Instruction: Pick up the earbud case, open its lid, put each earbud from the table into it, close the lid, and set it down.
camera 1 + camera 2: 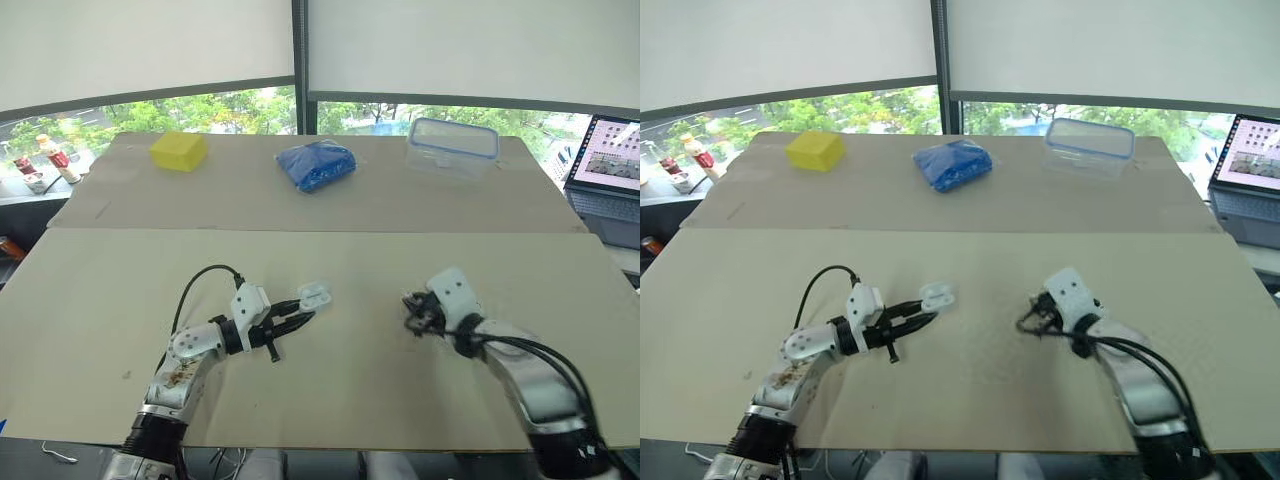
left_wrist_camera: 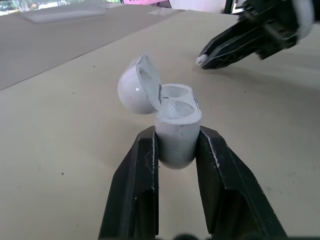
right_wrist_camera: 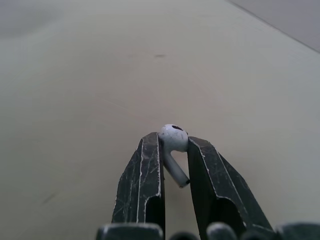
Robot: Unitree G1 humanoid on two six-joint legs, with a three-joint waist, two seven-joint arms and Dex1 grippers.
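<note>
Over a pale beige tabletop (image 1: 340, 395), the left gripper (image 1: 303, 311) has its two black fingers clamped on the lower body of a small white plastic earbud case (image 2: 175, 131). The case is held just above the near part of the table, left of centre. Its rounded hinged lid (image 2: 135, 89) is swung open, baring the two hollow sockets inside. To the right, a short gap away, the right gripper (image 1: 413, 313) points toward the case, its fingers pinched together on a white earbud (image 3: 173, 137). The bud's rounded head sits at the fingertips and its stem slants back between them, off the table surface. Along the far edge of the table, well apart from both grippers, sit a yellow rectangular block (image 1: 179, 151), a crumpled blue bundle (image 1: 317, 164) and a clear plastic container with a blue-rimmed lid (image 1: 452, 146). An open laptop (image 1: 611, 172) stands at the far right.
</note>
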